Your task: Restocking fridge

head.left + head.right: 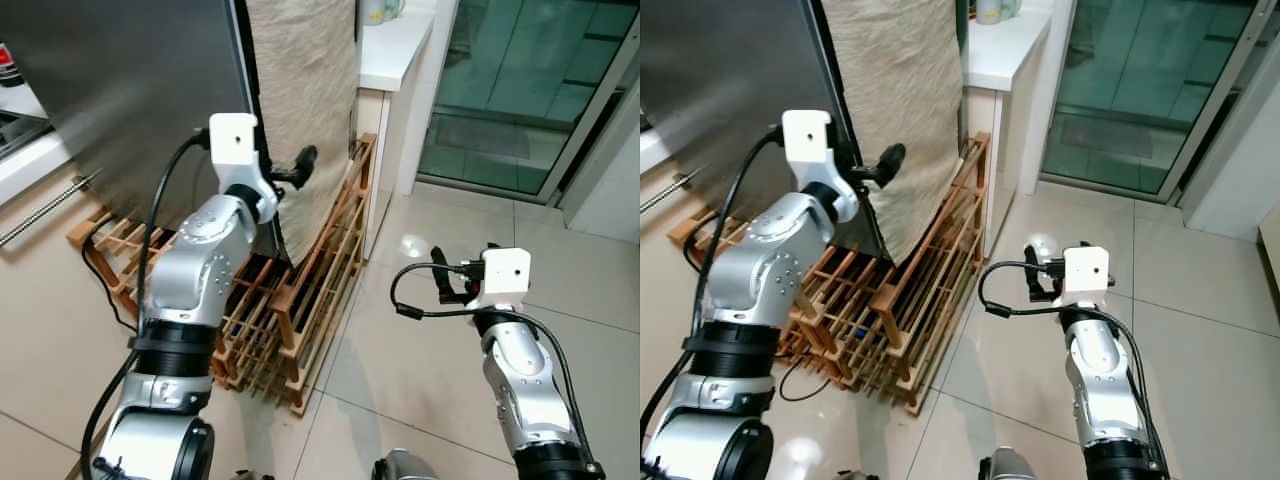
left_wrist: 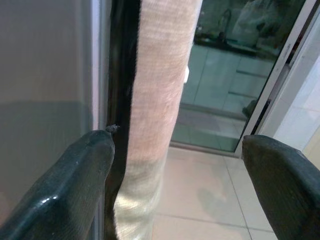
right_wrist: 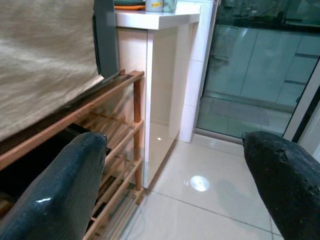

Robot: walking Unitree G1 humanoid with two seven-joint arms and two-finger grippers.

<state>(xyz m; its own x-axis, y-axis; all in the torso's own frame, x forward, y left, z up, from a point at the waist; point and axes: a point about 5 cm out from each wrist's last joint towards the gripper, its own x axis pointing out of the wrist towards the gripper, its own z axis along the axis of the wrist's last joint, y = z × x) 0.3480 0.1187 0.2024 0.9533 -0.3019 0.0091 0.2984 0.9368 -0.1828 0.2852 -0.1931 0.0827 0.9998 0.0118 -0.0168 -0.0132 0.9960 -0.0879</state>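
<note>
The fridge's grey steel door (image 1: 130, 90) fills the upper left, with a dark seam (image 2: 120, 75) along its edge. A beige cloth (image 1: 300, 90) hangs over the fridge's side just past that seam. My left gripper (image 1: 285, 172) is raised to the door's edge and stands open. One finger (image 2: 75, 185) lies against the steel face, and the seam and the cloth sit between the two fingers. My right gripper (image 1: 442, 275) is high over the tiled floor and open, with nothing between its fingers (image 3: 65, 190).
A slatted wooden rack (image 1: 300, 300) sits on the floor under and in front of the fridge. A white counter (image 1: 390, 50) with a cup stands behind it. A glass sliding door (image 1: 520, 90) is at the back right. Pale floor tiles (image 1: 420, 350) spread to the right.
</note>
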